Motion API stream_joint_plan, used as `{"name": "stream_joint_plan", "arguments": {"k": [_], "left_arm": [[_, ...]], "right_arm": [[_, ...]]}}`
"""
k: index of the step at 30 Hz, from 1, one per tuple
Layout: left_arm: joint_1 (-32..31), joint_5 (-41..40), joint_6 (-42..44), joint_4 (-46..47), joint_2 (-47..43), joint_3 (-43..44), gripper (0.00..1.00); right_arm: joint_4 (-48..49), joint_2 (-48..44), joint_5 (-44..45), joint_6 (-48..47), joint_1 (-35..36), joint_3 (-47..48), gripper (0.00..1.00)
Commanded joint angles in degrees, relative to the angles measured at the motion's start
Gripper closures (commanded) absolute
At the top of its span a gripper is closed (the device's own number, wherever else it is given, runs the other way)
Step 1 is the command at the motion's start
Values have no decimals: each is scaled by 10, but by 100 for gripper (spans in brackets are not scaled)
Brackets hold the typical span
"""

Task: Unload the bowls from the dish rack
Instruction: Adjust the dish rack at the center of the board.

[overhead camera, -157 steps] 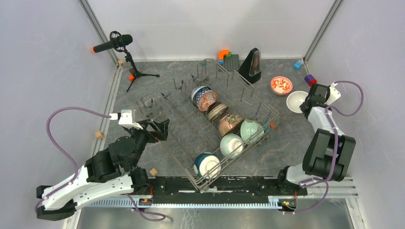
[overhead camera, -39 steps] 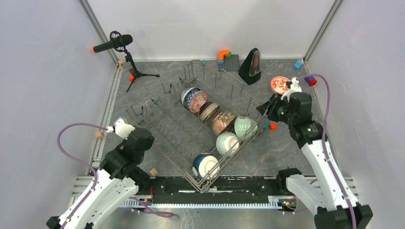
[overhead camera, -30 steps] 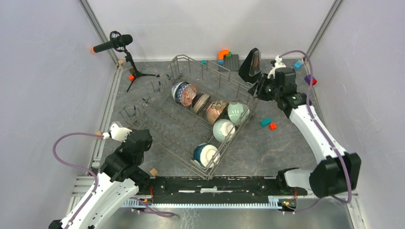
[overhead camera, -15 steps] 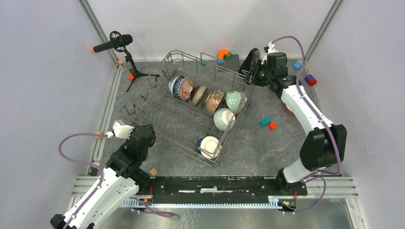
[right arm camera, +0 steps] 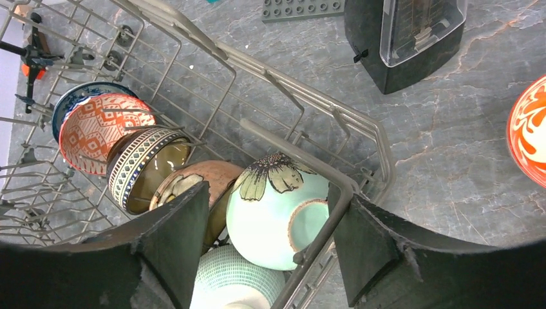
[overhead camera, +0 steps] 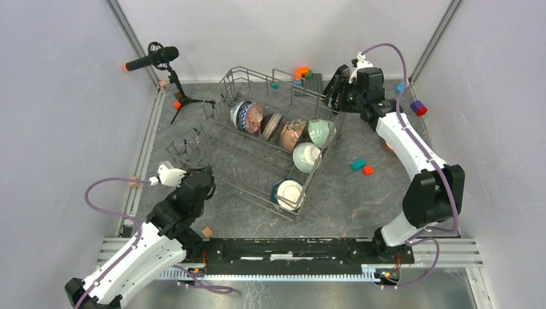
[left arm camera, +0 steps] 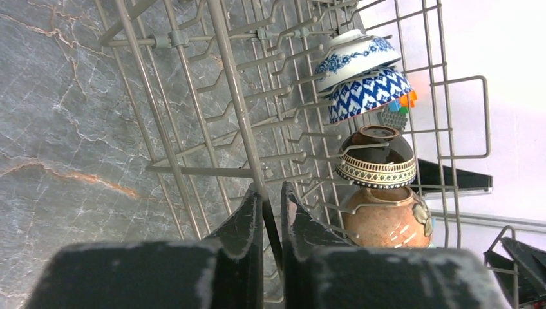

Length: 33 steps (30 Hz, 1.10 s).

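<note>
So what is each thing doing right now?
dish rack: loaded, seven bowls standing on edge inside.
left gripper: shut on a dish rack wire.
right gripper: open, straddling the mint green bowl and the rack's corner.
red-floral bowl: out of the rack, on the table.

Bowls (overhead camera: 320, 132) on edge inside dish rack (overhead camera: 225, 158)

No readable text anywhere.
Blue-and-white zigzag ceramic bowl (left arm camera: 367, 93) and mint-green flowered ceramic bowl (right arm camera: 277, 219) show patterns only, no lettering.
</note>
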Motion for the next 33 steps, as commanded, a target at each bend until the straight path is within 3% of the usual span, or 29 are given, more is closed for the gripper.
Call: {"name": "stream_joint_plan", "arguments": {"k": [1, 7, 13, 21, 25, 29, 33], "left_arm": [[-48, 135, 87, -85, -10, 5, 70], [-48, 109, 99, -148, -40, 25, 36], [-48, 94, 131, -204, -61, 58, 13], [-48, -14, 325, -236, -20, 198, 7], [-48, -53, 483, -179, 44, 273, 7], [-38, -84, 659, -87, 116, 293, 7], [40, -69, 694, -53, 193, 308, 6]], "right_arm": [[-26, -55, 8, -48, 20, -7, 24], [-41, -126, 22, -45, 20, -43, 8], [-65, -190, 25, -43, 20, -65, 4], [-49, -371, -27, -29, 20, -183, 5], [-19, -465, -72, -16, 20, -266, 6], [-11, -525, -108, -13, 20, -322, 8], [4, -571, -133, -3, 20, -375, 9]]}}
